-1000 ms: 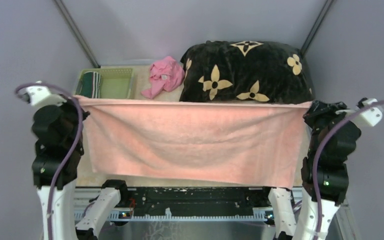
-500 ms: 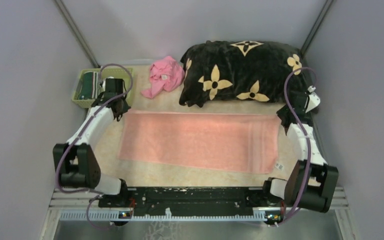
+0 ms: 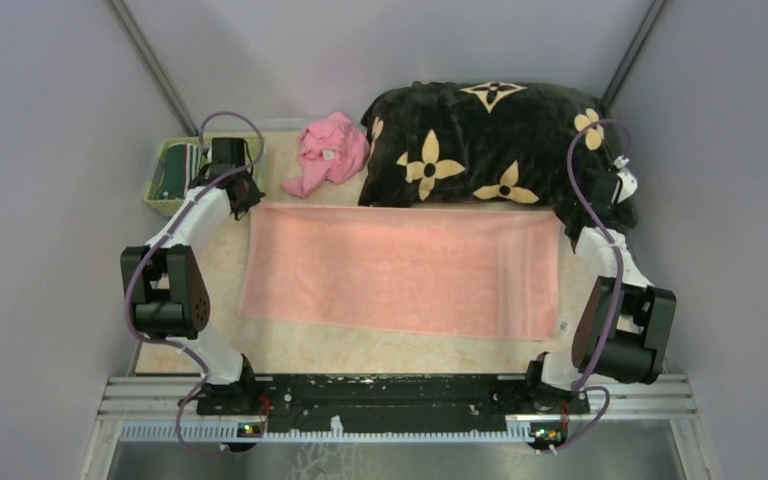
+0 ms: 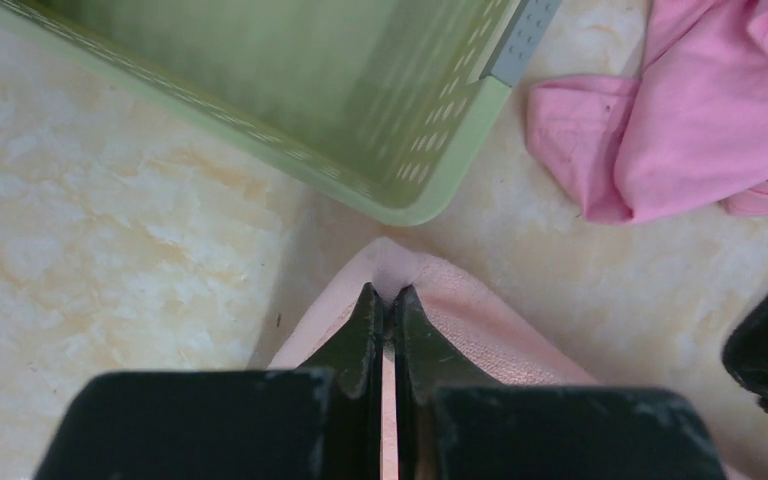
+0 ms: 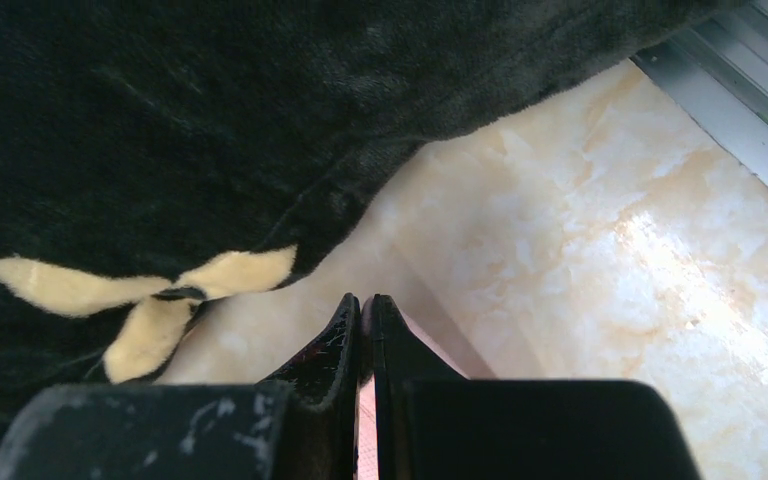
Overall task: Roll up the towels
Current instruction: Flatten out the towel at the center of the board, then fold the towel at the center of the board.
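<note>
We see the pale salmon towel (image 3: 400,270) spread flat, long side across the table (image 3: 360,348), which we judge readies it for rolling from one short end; the green striped towel (image 3: 182,170) sits in the basket (image 4: 430,180) at far left. Our left hand (image 4: 384,300) is closed on the salmon towel's far left corner, our right hand (image 5: 364,308) pinches its far right corner beside the black blanket (image 3: 480,140). Both arms reach forward and low, elbows bent outward
</note>
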Robot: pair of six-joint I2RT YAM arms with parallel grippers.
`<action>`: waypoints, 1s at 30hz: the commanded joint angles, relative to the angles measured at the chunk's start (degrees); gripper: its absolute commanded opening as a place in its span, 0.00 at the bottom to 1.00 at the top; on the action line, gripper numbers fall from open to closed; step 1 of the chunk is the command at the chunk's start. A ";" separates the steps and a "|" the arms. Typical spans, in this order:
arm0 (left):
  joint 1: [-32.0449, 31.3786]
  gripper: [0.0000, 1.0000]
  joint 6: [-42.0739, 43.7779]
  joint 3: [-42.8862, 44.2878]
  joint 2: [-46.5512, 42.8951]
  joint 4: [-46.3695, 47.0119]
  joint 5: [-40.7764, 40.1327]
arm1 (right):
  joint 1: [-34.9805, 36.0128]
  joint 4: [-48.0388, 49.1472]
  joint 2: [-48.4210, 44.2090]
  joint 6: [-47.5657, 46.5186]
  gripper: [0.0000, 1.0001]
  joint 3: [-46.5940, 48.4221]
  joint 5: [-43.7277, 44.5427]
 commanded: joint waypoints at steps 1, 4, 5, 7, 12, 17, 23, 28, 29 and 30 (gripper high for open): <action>2.46 0.00 0.26 0.21 -3.43 2.21 1.51 | -1.59 4.08 -2.62 -1.16 0.00 4.09 -1.86; 3.01 0.00 0.35 0.51 -3.68 1.78 2.83 | -1.69 2.80 -1.09 -1.59 0.00 6.35 -3.23; 3.21 0.00 0.38 0.56 -3.88 1.54 3.16 | -1.75 2.54 -0.69 -1.33 0.00 6.78 -4.19; 3.98 0.00 0.49 0.28 -4.40 1.71 4.15 | -1.86 1.78 -0.35 -1.01 0.00 7.48 -5.79; 6.12 0.00 0.88 1.30 -4.63 2.04 6.73 | -2.27 1.89 -1.07 -0.81 0.00 6.88 -5.82; 6.87 0.00 0.60 1.05 -5.70 0.55 9.00 | -2.65 -1.50 -0.87 -0.60 0.00 7.68 -7.48; 7.55 0.00 0.61 -4.63 -12.20 -0.65 9.75 | -4.69 -9.80 -4.56 0.78 0.00 5.82 -7.78; 9.65 0.00 -0.71 -12.19 -18.50 -1.51 11.03 | -6.86 -16.81 -9.78 2.07 0.00 2.44 -7.28; 10.02 0.00 -1.07 -13.26 -19.75 -1.72 11.27 | -7.15 -17.86 -10.74 2.28 0.00 1.66 -7.25; 10.41 0.00 -1.43 -14.45 -20.83 -1.96 11.24 | -7.38 -18.95 -11.84 2.47 0.00 0.93 -7.21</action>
